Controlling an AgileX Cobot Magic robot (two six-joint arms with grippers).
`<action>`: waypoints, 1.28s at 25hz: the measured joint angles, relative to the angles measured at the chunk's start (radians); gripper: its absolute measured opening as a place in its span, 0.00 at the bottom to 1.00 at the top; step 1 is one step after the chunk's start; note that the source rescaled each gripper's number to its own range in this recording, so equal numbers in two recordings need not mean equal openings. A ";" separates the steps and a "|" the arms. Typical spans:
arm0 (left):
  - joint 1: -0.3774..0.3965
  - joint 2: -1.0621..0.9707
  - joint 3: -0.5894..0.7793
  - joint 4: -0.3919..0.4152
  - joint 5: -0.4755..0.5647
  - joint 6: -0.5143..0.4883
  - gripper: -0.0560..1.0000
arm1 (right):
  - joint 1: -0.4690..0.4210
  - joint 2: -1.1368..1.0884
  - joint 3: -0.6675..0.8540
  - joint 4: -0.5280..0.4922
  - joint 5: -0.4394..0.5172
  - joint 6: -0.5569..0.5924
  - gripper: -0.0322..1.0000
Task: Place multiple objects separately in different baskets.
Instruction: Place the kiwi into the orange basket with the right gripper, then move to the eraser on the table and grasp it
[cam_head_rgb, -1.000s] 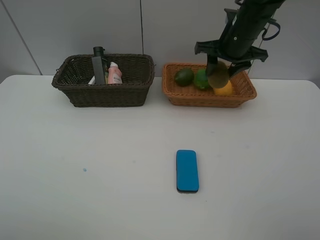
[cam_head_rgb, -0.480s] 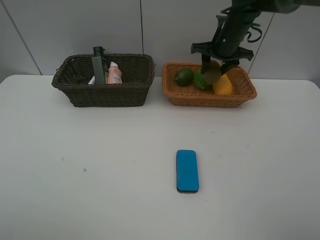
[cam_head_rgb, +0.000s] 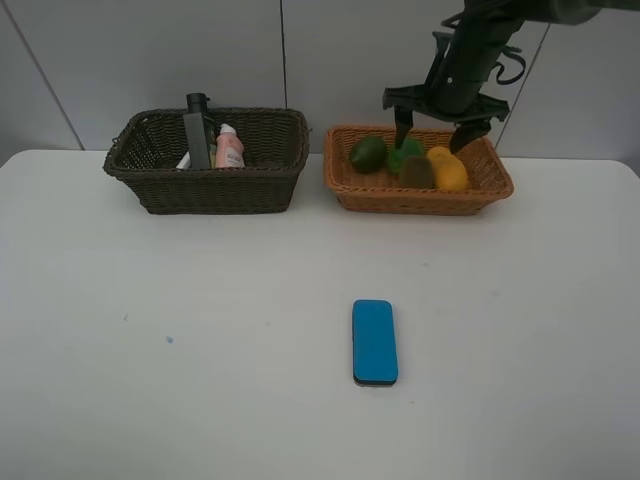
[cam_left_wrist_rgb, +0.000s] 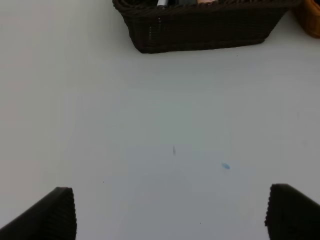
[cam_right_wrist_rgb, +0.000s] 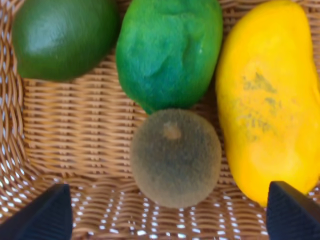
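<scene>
One white-pink tube (cam_head_rgb: 185, 160) (mostly hidden) behind pump bottle (cam_head_rgb: 197, 131).

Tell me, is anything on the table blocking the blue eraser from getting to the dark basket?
Nothing visible does. The blue eraser lies alone on the white table, and the stretch between it and the dark brown basket is bare. The basket already holds bottles, but room shows beside them.

The right arm (cam_head_rgb: 480, 45), at the upper right of the high view, is black and glossy, with a dark cable looped beside it. Its gripper (cam_head_rgb: 436, 118) has a flat black crossbar and two dark fingers (cam_right_wrist_rgb: 47, 215) with ribbed, wedge-shaped tips. The left gripper's fingers (cam_left_wrist_rgb: 52, 215) look alike.
</scene>
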 joint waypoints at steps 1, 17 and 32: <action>0.000 0.000 0.000 0.000 0.000 0.000 0.94 | 0.000 -0.002 0.000 0.000 0.012 0.000 0.99; 0.000 0.000 0.000 0.000 0.000 0.000 0.94 | 0.085 -0.303 0.214 0.051 0.128 0.044 1.00; 0.000 0.000 0.000 0.000 0.000 0.000 0.94 | 0.300 -0.409 0.710 0.052 -0.095 0.270 1.00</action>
